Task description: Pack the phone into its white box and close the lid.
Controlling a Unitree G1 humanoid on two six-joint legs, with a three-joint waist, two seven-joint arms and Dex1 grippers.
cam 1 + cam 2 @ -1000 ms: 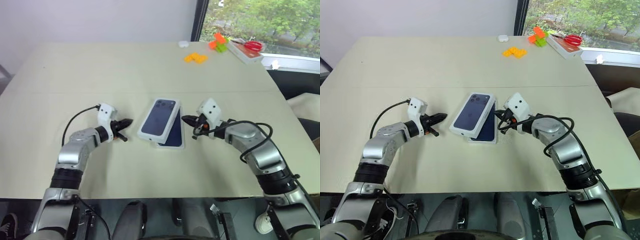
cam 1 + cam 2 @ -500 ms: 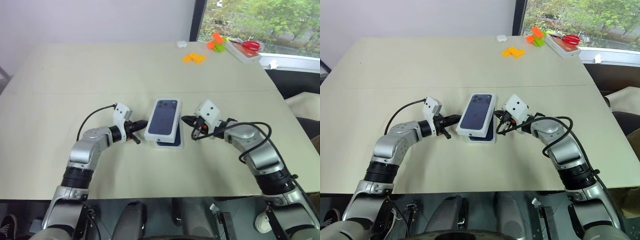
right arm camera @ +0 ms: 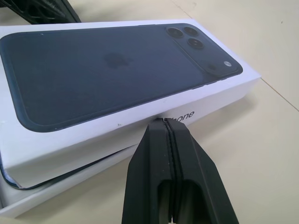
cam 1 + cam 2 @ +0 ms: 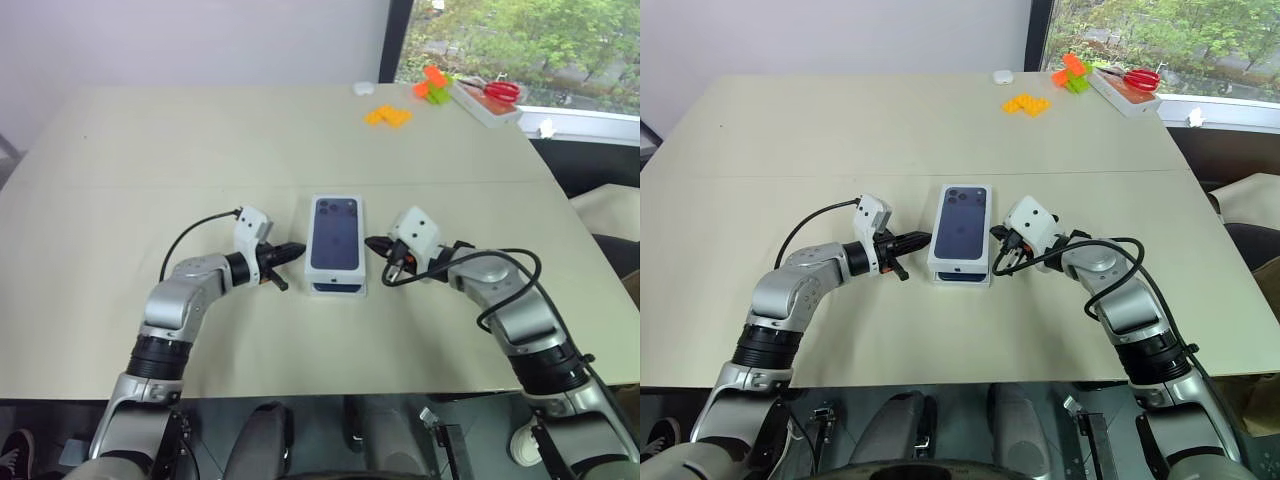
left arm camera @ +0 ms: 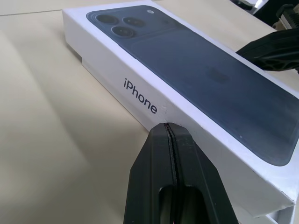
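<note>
The lid [image 4: 335,238], white with a dark phone picture on top, lies squarely over the white box [image 4: 337,290] at the table's middle. Its near end rides a little high, so the box's rim [image 3: 28,203] and a dark sliver of the phone [image 3: 13,182] show under it. My left gripper [image 4: 292,249] is shut, and its tip [image 5: 168,126] presses the lid's left side by the printed lettering. On the opposite side my right gripper [image 4: 371,243] is also shut, with its tip [image 3: 166,122] against the lid's right wall.
Orange blocks [image 4: 390,116] lie at the far right of the table, with orange and green pieces [image 4: 435,85] and red scissors [image 4: 505,92] on a flat white case beyond. A small white item [image 4: 362,88] sits near them. The table's right edge is close to my right arm.
The lid has swung from askew to square over the box. My left gripper moved right up to the lid's side. My right gripper stayed put.
</note>
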